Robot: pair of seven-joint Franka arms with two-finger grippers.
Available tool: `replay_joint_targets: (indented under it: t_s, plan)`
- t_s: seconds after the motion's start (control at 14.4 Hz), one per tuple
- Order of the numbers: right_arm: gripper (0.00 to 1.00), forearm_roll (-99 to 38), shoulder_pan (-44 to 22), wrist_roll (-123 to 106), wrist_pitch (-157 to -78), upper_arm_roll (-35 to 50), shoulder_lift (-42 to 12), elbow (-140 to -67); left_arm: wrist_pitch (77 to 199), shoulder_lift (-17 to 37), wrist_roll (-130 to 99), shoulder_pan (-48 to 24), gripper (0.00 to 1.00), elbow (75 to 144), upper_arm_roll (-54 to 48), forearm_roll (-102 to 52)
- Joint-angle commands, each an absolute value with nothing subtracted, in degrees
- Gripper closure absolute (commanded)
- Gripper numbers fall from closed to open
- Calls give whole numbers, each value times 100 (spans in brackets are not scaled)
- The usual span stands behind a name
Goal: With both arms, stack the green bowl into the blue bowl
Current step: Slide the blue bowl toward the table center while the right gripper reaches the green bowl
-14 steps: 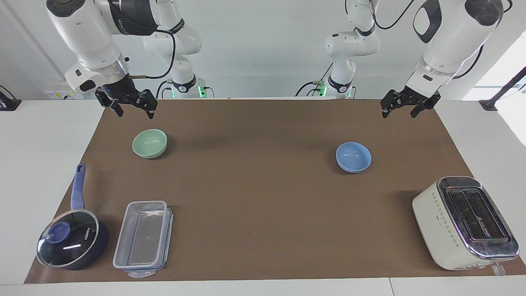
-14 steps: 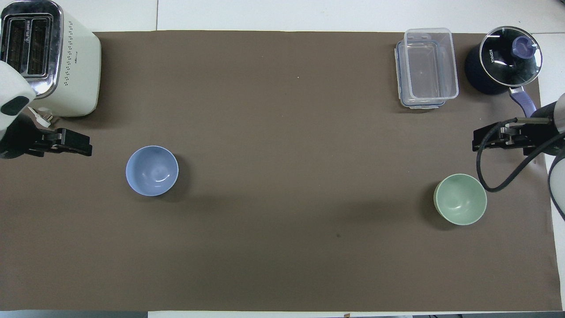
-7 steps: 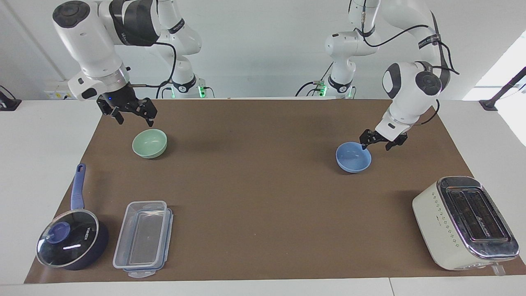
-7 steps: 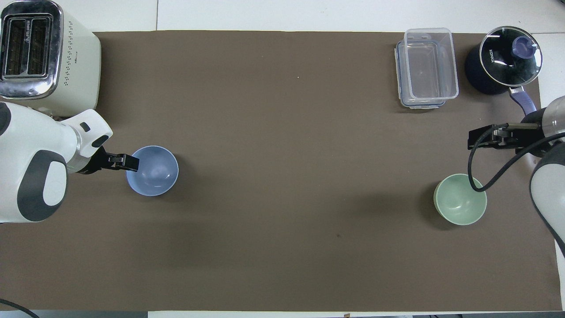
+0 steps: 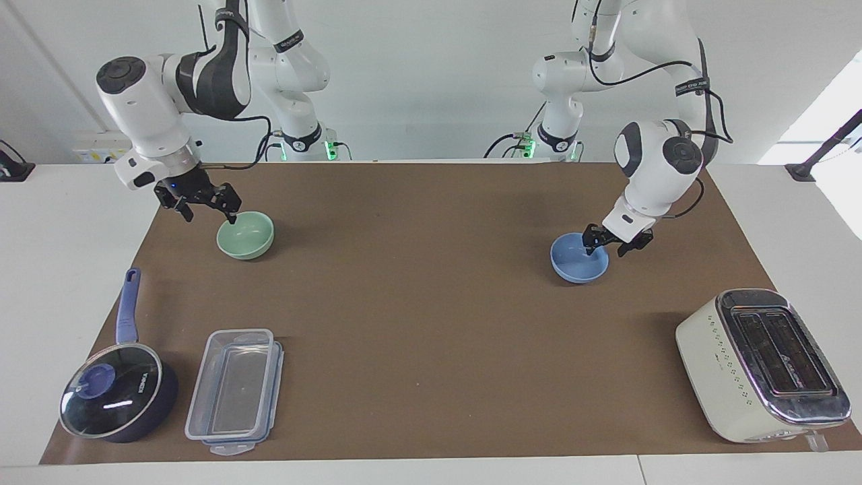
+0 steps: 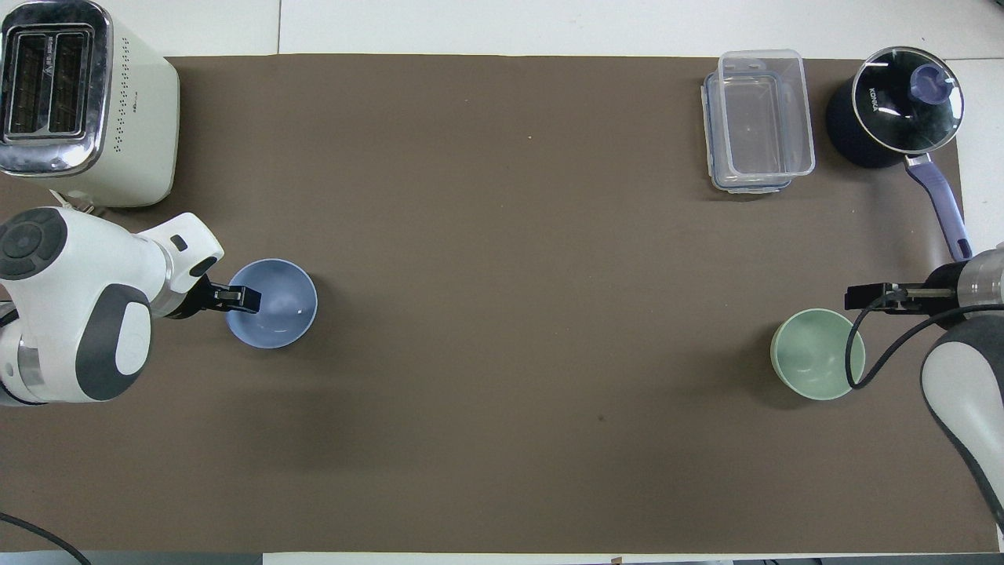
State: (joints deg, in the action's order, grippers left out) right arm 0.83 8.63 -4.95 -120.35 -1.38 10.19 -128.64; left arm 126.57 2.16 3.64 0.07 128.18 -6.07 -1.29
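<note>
- On the brown mat (image 5: 431, 303), the blue bowl (image 5: 579, 257) is sitting upright toward the left arm's end, nearer to the robots than the toaster (image 5: 761, 364).
- Left gripper (image 5: 611, 244) is sitting low at the blue bowl's rim on the side toward the toaster; one finger is reaching inside the bowl, the other is staying outside, so the jaws are standing apart astride the rim. In the overhead view the finger (image 6: 239, 297) is lying over the bowl's edge (image 6: 271, 303). Cannot tell if it is touching the wall.
- Green bowl (image 5: 245, 234) is sitting upright toward the right arm's end, well apart from the blue bowl and nearer to the robots than the saucepan (image 5: 118, 391).
- Right gripper (image 5: 202, 205) is hanging over the green bowl's rim, on the edge away from the blue bowl; fingers are spread apart, gripping nothing. Fingertip height over the rim and contact unclear.
- Saucepan's glass lid is carrying white lettering reading "KONKA" (image 6: 874, 100).
- Clear plastic container (image 5: 232, 391) is sitting just beside the saucepan, on the side toward the toaster.
- Toaster is showing a small mark near its slots; unreadable.
</note>
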Motion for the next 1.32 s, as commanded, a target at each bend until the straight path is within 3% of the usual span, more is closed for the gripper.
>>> replay_joint_targets:
  t_s: [0.0,0.07,0.14,0.21,0.28,0.56,0.77,0.84,0.91,0.97,1.04,1.25]
  plan:
    - [0,44,1168,-922,-12751,-88,1011,-13472,12876,255,387,-114,30,12955,-571,0]
    - [0,44,1195,-984,-12918,-88,985,-13595,12893,281,387,-123,35,12955,-571,9]
    - [0,44,1230,-1002,-13068,-88,941,-13718,12894,281,387,-123,50,12955,-571,9]
    - [0,44,1283,-1002,-13148,-88,880,-13789,12894,281,387,-123,79,12955,-571,9]
    - [0,44,1318,-1002,-13270,-79,783,-13851,12894,281,387,-114,100,12955,-571,9]
    - [0,44,1450,-1011,-13719,-79,668,-14316,12789,325,326,-105,100,12789,-563,9]
    - [0,44,1476,-1203,-13676,-79,712,-14396,11536,736,-296,-428,100,11458,-580,-17]
    - [8,44,1555,-1361,-13667,-79,721,-14414,11096,921,-682,-666,100,10939,-580,-52]
    - [41,44,1573,-1519,-13658,-79,721,-14414,10796,1036,-1155,-929,100,10551,-580,-148]
    - [80,44,1582,-1695,-13658,-79,721,-14414,10723,1089,-1743,-1332,100,10355,-580,-280]
    - [100,35,1634,-1809,-13658,-79,721,-14414,10836,1107,-2332,-1701,100,10354,-580,-333]
    - [100,35,1687,-1854,-13658,-79,721,-14414,11590,1107,-3565,-2687,100,10669,-580,-360]
